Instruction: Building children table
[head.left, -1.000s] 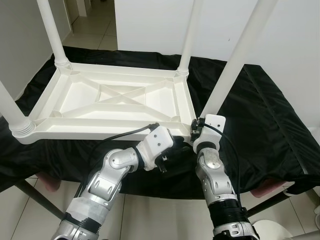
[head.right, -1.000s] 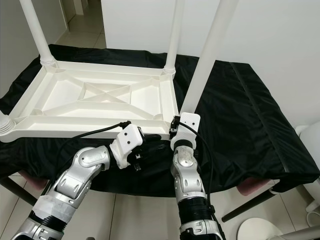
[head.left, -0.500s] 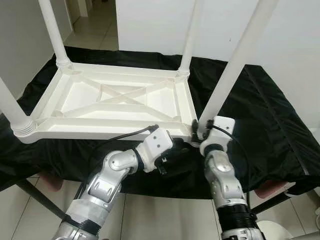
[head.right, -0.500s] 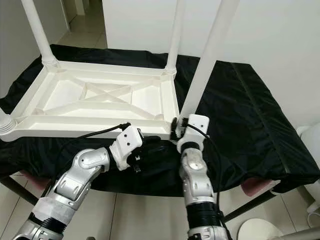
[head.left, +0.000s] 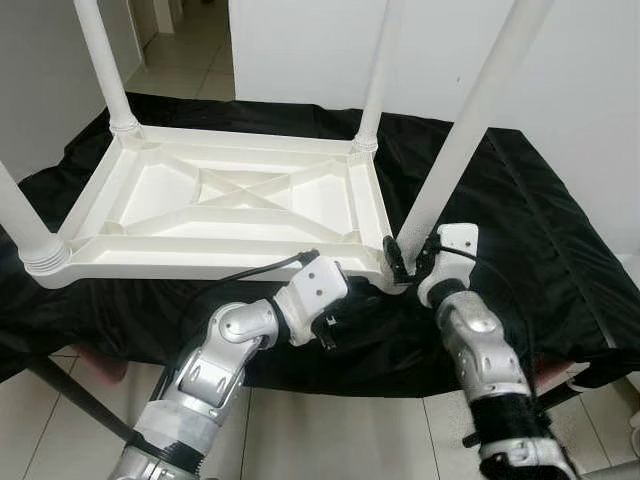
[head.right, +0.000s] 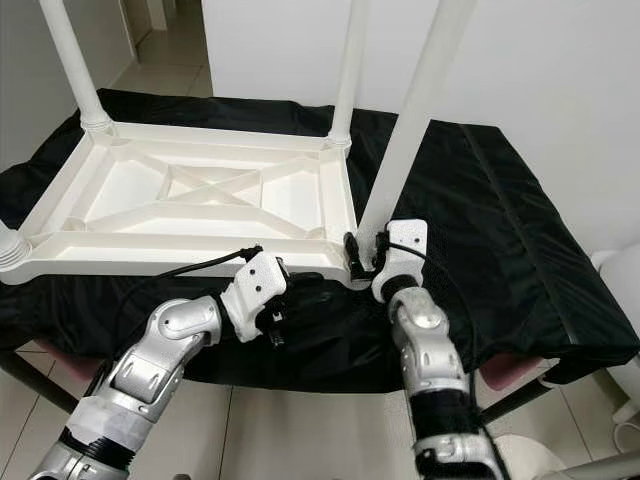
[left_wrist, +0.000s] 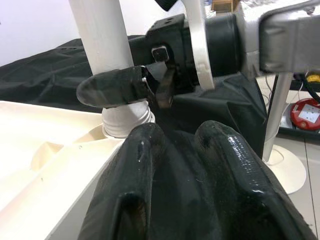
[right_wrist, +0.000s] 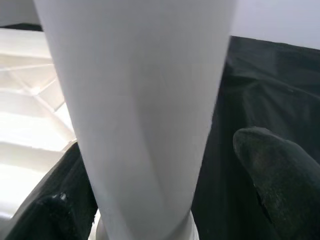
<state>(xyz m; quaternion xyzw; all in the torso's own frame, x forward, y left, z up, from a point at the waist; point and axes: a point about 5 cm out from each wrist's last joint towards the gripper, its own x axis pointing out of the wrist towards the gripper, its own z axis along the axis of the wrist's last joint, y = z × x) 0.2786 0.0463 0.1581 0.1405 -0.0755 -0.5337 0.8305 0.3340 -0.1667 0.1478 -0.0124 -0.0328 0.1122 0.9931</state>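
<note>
Well, the white children's table top (head.left: 230, 205) lies upside down on the black cloth (head.left: 520, 220), and its near right corner is where both my arms meet. My right gripper (head.left: 412, 262) stands at that corner with its two black fingers (right_wrist: 272, 165) spread either side of the base of the near right leg (head.left: 470, 120); in the right wrist view there is a gap on at least one side, so I judge the jaws open around the leg, not clamped. My left gripper (head.left: 350, 300) sits just below the top's near rim, beside the same corner, its fingers (left_wrist: 150, 165) side by side and apparently closed on nothing (though I cannot tell whether they touch the rim).

The parts look like hollow moulded plastic: light, stiff, smooth and so rather slippery under my pads. I would hold the leg low, just above its ribbed collar (left_wrist: 125, 122), where a twist meets least leverage; the ribbed underside of the top gives a firmer purchase at its rim.

Counting: one table top, four legs standing up from its corners, one cloth, and two grippers of mine.
</note>
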